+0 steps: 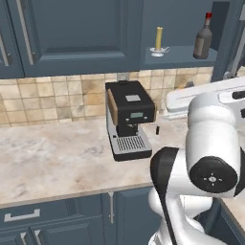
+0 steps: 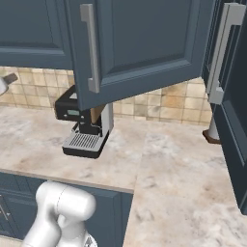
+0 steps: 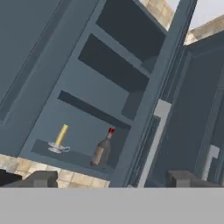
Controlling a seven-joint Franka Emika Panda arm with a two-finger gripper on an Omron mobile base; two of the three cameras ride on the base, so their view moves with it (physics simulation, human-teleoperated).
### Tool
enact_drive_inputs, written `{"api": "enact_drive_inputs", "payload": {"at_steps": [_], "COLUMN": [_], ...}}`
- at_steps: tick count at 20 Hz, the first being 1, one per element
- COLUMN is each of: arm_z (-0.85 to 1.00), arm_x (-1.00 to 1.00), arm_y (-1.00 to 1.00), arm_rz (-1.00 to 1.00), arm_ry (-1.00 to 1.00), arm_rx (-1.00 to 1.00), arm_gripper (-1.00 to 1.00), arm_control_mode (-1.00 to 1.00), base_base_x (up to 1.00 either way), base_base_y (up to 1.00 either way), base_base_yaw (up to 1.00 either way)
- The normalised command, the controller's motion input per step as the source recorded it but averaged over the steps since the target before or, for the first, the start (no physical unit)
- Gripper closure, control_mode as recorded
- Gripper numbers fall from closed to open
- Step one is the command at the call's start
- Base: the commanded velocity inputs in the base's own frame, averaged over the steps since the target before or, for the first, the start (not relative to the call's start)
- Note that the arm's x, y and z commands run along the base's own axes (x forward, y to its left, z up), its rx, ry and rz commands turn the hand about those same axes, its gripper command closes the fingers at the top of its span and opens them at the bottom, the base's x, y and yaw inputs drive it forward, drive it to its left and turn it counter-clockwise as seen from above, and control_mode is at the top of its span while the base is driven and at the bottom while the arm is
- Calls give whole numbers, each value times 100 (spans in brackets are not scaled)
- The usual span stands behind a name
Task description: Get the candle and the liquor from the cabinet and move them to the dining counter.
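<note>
The dark blue cabinet (image 1: 76, 33) stands open, its right door (image 2: 144, 48) swung out. On the lowest shelf the yellow candle (image 1: 159, 39) (image 3: 61, 138) stands upright in its silvery holder at the left. The dark liquor bottle (image 1: 203, 39) (image 3: 102, 149) with its red cap is upright to the candle's right, apart from it. In the hand view my gripper (image 3: 113, 179) is open, its fingertips (image 3: 41, 178) wide apart with nothing between them. It is some way back from the shelf, facing both items. The dining counter is out of view.
A black and silver coffee machine (image 1: 129, 119) (image 2: 87, 130) sits on the tile-backed counter (image 1: 52, 158) below the cabinet. The open door's silver bar handle (image 2: 89, 48) (image 3: 153, 144) hangs over the counter. Another handled door (image 2: 219, 53) stands at the right, with a white object (image 2: 212, 132) beneath it.
</note>
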Motion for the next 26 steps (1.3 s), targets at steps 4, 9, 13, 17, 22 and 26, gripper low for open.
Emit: {"api": "enact_drive_inputs", "payload": {"at_steps": [4, 9, 13, 17, 22, 26], "arm_z": [-3, -13, -20, -28, -33, -33], "arm_x": [52, 81, 74, 60, 63, 72], "arm_y": [40, 2, -22, -37, -38, -35], "arm_rz": [-30, -25, -15, -8, -6, -3], "arm_ry": [21, 29, 19, 11, 13, 13], "arm_rx": [-11, -6, -5, -3, -1, 0], "arm_gripper": [-100, -100, -100, -100, -100, -100], "arm_control_mode": [-100, -100, -100, -100, -100, -100], "base_base_x": [0, 0, 0, 0, 0, 0], "base_base_y": [0, 0, 0, 0, 0, 0], "base_base_yaw": [0, 0, 0, 0, 0, 0]}}
